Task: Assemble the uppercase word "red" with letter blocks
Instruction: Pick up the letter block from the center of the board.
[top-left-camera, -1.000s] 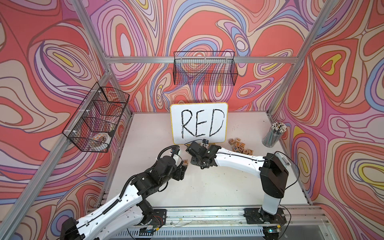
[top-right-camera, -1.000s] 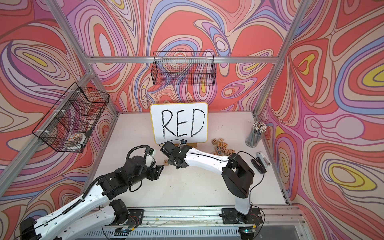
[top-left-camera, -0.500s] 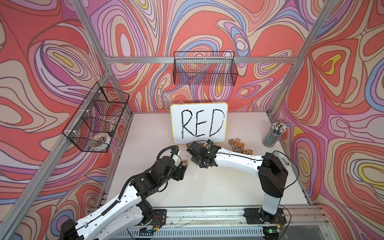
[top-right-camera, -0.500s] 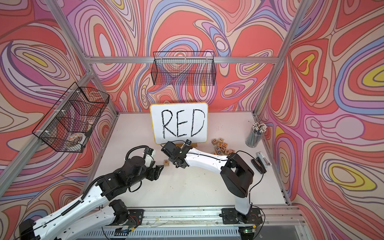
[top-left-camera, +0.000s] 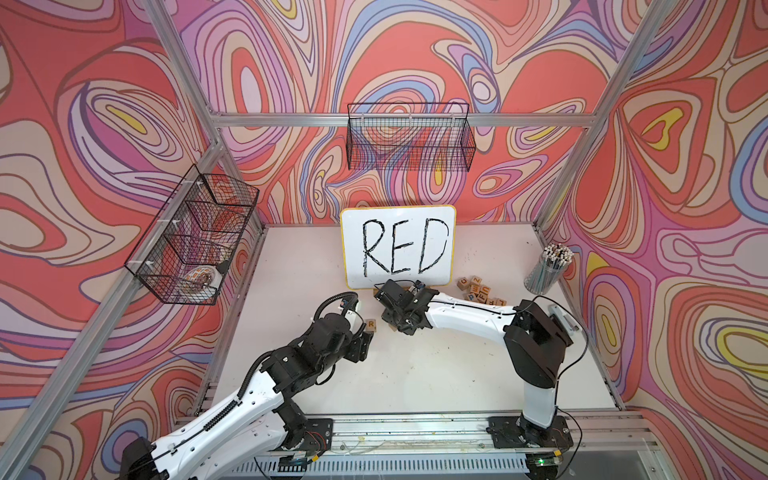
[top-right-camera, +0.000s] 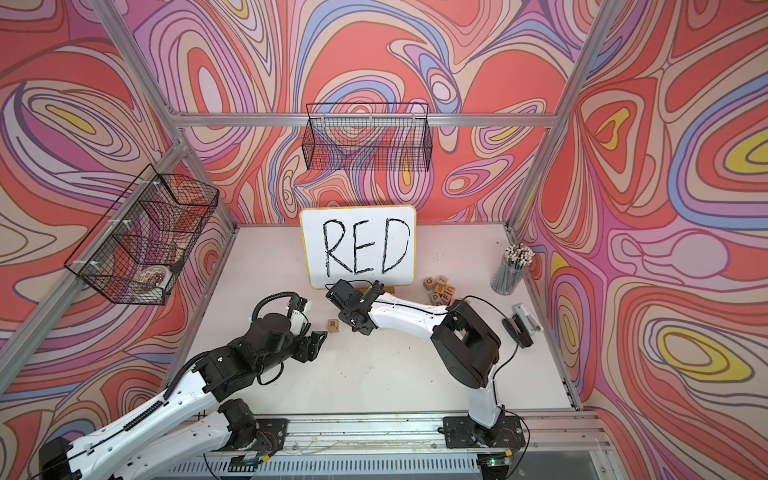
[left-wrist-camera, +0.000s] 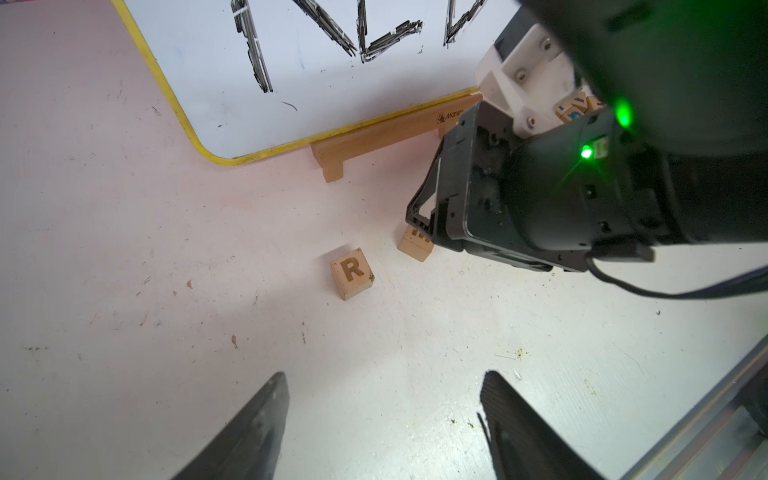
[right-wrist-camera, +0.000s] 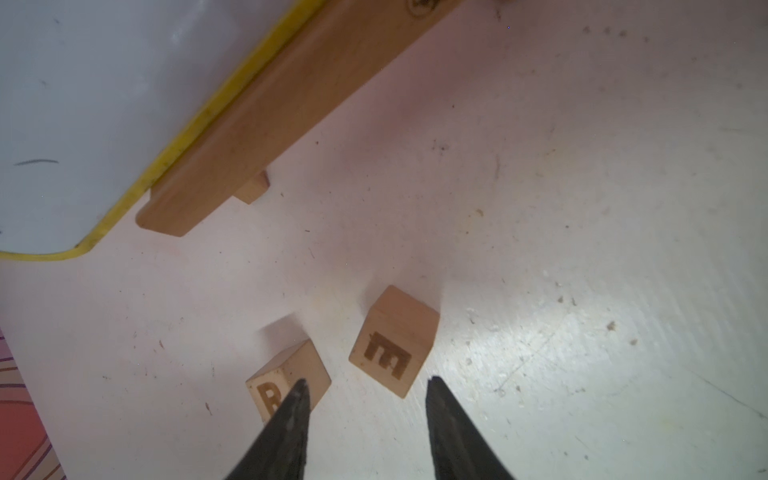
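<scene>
Two letter blocks lie on the white table in front of the board. The R block (top-left-camera: 370, 323) (top-right-camera: 333, 324) (left-wrist-camera: 352, 272) (right-wrist-camera: 286, 376) sits letter-up. To its right the E block (left-wrist-camera: 415, 245) (right-wrist-camera: 395, 340) sits apart from it, slightly turned. My right gripper (right-wrist-camera: 368, 380) (top-left-camera: 405, 328) hovers over the E block, open, with the block just beyond its fingertips and nothing between them. My left gripper (left-wrist-camera: 385, 376) (top-right-camera: 322, 334) stands open and holds nothing, a short way in front of the R block. No D block can be made out.
The white board with "RED" (top-left-camera: 397, 245) stands on a wooden stand (left-wrist-camera: 374, 139) just behind the blocks. A pile of several letter blocks (top-left-camera: 480, 291) lies to the right. A cup of pencils (top-left-camera: 548, 270) and a small black-and-white device (top-right-camera: 521, 324) are at the right edge. Wire baskets (top-left-camera: 409, 139) (top-left-camera: 191, 241) hang on the walls.
My right gripper has shifted slightly above the E block. The left arm and the R block have stayed where they were.
</scene>
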